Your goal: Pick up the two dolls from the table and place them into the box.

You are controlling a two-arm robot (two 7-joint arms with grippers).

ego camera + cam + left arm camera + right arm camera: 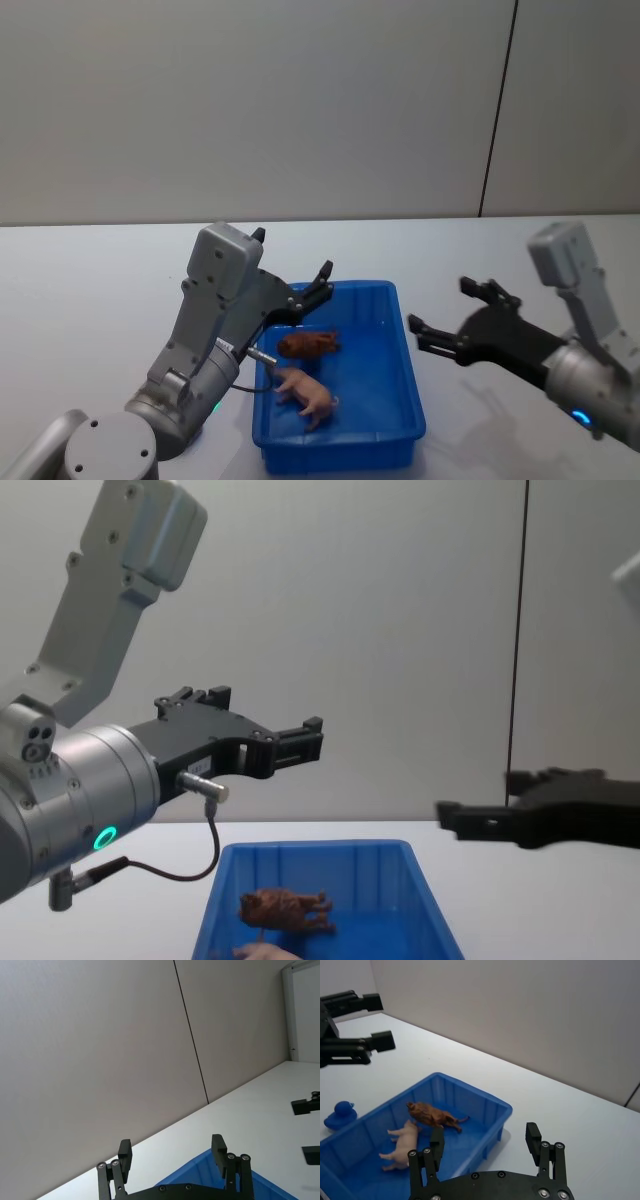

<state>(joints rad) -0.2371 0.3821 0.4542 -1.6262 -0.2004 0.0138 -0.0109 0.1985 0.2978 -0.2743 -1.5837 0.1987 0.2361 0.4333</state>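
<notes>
Both dolls lie inside the blue box (pixel 340 452): the reddish-brown one (pixel 308 344) toward the back, the pale pink one (pixel 308 392) nearer the front. In the right wrist view the brown doll (pixel 432 1115) and pink doll (pixel 402 1142) rest side by side on the box floor (pixel 475 1092). My left gripper (pixel 322 283) hovers open above the box's left rear corner, empty. To the right of the box my right gripper (pixel 440 305) hangs open and empty over the table (pixel 100 290). The chest view shows both grippers, left (pixel 305 738) and right (pixel 480 798), well above the box (pixel 320 852).
A small blue toy duck (pixel 340 1114) sits on the table just outside the box, on the left arm's side. A grey wall with a dark vertical seam (pixel 500 110) stands behind the table.
</notes>
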